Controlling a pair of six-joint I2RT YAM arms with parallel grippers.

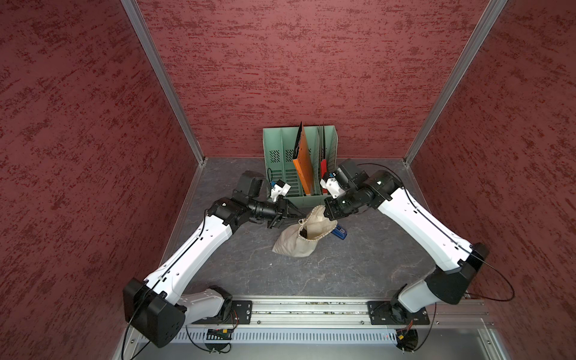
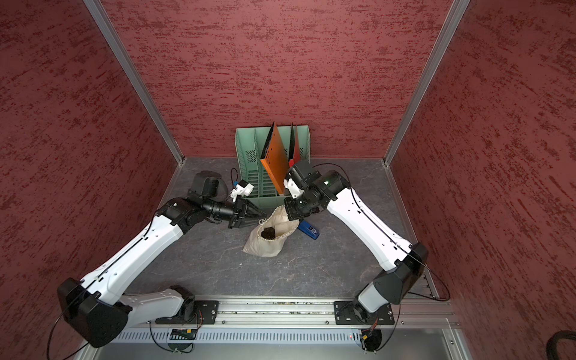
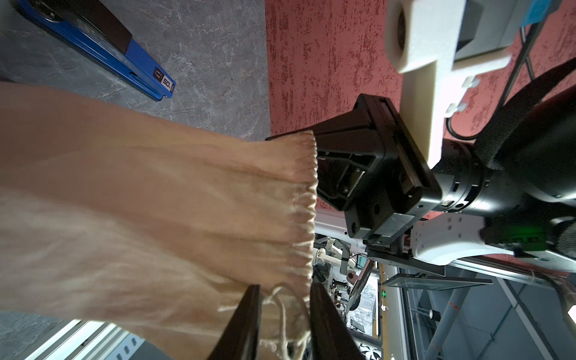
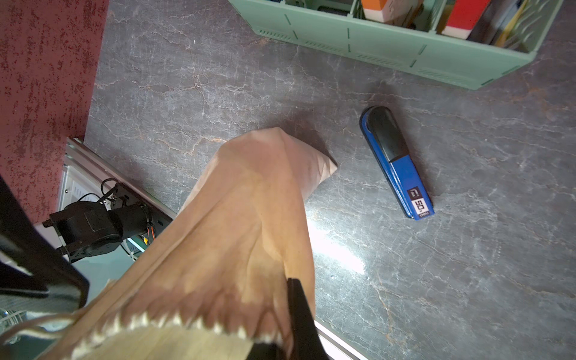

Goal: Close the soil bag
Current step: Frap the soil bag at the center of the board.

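Centrally on the grey marbled bench (image 1: pixel 343 265) sat the cream cloth soil bag (image 1: pixel 296 246), mouth agape; the right gripper (image 3: pixel 293 136) pinched its gathered rim, while the left gripper (image 3: pixel 283 286) stood spread around its white drawstring (image 3: pixel 282 308).

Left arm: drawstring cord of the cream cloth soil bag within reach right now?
Likely yes: the drawstring cord hangs inside the open left gripper, with nothing in the way.
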